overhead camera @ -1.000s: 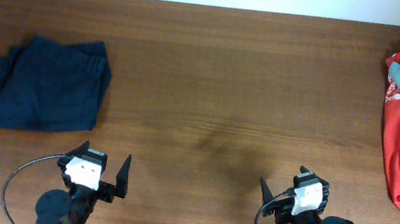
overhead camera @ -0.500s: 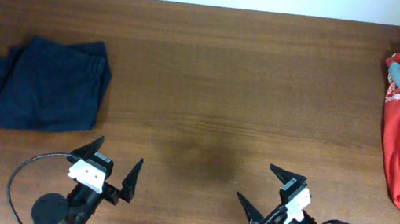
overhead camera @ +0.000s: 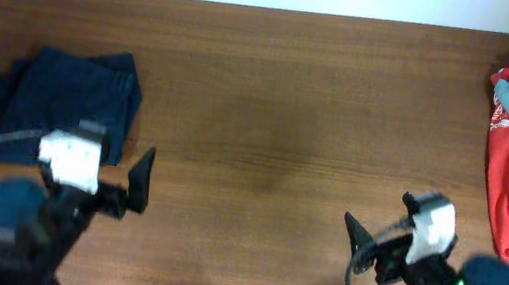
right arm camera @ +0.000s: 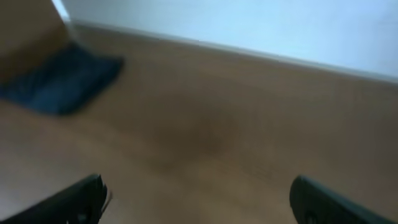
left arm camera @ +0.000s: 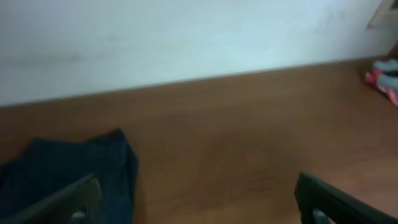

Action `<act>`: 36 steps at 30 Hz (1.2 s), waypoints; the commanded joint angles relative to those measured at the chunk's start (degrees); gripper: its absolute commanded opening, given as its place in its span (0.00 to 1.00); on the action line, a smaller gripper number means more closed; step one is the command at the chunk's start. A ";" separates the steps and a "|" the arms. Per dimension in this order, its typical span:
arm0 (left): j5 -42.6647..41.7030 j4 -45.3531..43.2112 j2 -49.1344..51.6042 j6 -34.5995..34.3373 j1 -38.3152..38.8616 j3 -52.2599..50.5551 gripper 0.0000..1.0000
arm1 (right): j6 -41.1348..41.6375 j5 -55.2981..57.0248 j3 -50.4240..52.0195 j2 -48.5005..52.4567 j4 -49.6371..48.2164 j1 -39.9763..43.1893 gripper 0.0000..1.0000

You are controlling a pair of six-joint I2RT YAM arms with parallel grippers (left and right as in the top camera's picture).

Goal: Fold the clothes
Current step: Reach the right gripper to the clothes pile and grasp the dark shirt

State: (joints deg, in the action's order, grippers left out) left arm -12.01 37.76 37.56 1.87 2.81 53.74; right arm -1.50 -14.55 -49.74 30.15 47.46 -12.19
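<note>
Both arms hover over the front of the table point(overhead camera: 289, 117), with their wrists pointing to the far edge. The left gripper point(left arm camera: 198, 200) and the right gripper point(right arm camera: 198, 198) are wide open.

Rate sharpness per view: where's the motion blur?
Overhead: table and navy garment crisp, left gripper and right gripper motion-smeared. Left wrist: mildly soft, garment edges fuzzy. Right wrist: heaviest smear, garment a blue blob. Lighting even, no glare anywhere.
</note>
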 commanded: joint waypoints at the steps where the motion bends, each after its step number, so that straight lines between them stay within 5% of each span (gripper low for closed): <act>1: -8.26 3.91 7.63 -0.44 -0.20 5.49 0.99 | 0.48 -11.13 -6.36 9.44 7.56 0.22 0.99; 5: -13.75 2.62 14.75 -0.42 -0.20 5.53 0.99 | 1.53 -13.20 -8.41 17.49 7.45 0.35 0.99; 10: -14.16 1.95 17.73 -0.42 -0.20 5.66 0.99 | 20.96 11.78 -16.98 27.93 13.18 7.34 0.99; 20: -13.49 1.05 17.73 -0.37 -0.20 5.68 0.99 | 22.73 12.20 -39.28 57.90 20.52 46.86 0.95; 27: -13.49 1.05 18.23 -0.37 -0.22 5.68 0.99 | 26.47 12.28 -39.26 71.10 20.98 63.95 0.88; 36: -12.57 1.31 20.26 -0.39 -0.20 5.66 0.99 | 27.56 17.07 -39.19 76.46 21.55 75.95 0.82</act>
State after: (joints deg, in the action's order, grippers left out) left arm -25.06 39.22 56.99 1.85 2.81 58.43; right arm 24.25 -0.95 -88.09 105.93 69.10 62.28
